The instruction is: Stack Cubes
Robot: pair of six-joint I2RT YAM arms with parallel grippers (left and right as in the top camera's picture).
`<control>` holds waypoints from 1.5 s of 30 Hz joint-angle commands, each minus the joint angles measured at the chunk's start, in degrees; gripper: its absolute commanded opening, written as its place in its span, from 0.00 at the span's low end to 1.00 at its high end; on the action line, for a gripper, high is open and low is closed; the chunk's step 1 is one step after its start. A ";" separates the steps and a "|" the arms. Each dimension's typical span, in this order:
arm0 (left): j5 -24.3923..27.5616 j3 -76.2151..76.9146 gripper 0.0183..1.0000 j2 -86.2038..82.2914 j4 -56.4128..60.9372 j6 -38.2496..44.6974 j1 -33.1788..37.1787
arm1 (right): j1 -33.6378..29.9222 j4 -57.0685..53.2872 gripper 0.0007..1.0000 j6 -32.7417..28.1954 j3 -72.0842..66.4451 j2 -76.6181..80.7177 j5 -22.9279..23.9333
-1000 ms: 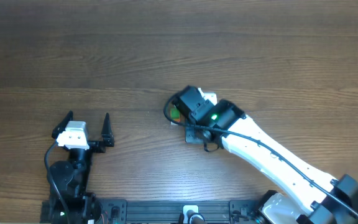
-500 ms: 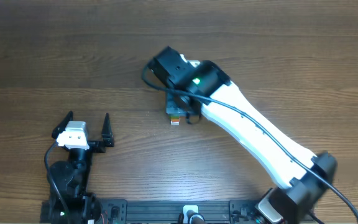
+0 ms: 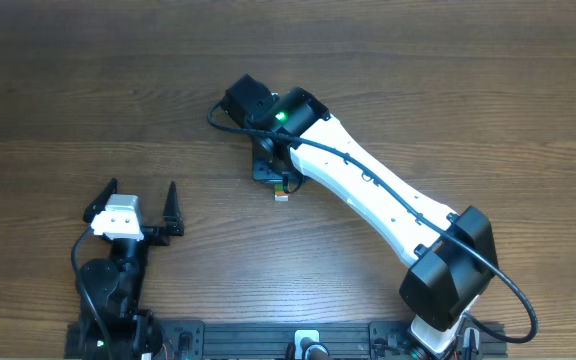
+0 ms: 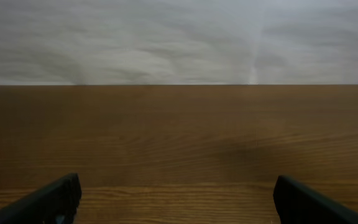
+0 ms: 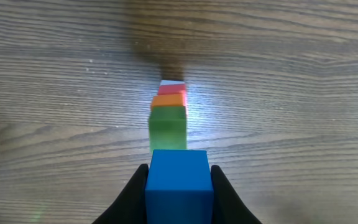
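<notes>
A blue cube (image 5: 179,183) is clamped between the 2 fingers of the right gripper (image 5: 179,193), directly above a stack (image 5: 168,118) of 4 cubes on the wooden table (image 3: 468,80). In the stack, a green cube (image 5: 167,127) is seen on top, then an orange cube (image 5: 168,101), a red cube (image 5: 172,91) and a white cube (image 5: 172,83) at the base. Whether blue touches green cannot be told. From above, most of the stack is hidden by the right arm (image 3: 368,195). The left gripper (image 3: 140,192) is held well to the left of the stack, its jaws spread wide.
</notes>
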 commanded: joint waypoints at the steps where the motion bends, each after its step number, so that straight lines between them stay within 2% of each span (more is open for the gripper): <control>1: 0.55 -0.28 1.00 -0.46 -0.11 0.63 0.39 | 0.81 0.61 0.01 0.63 1.16 1.05 -0.24; 45: 0.55 -0.28 1.00 -0.46 -0.11 0.63 0.39 | 0.94 2.10 0.01 1.05 -0.04 5.84 -0.48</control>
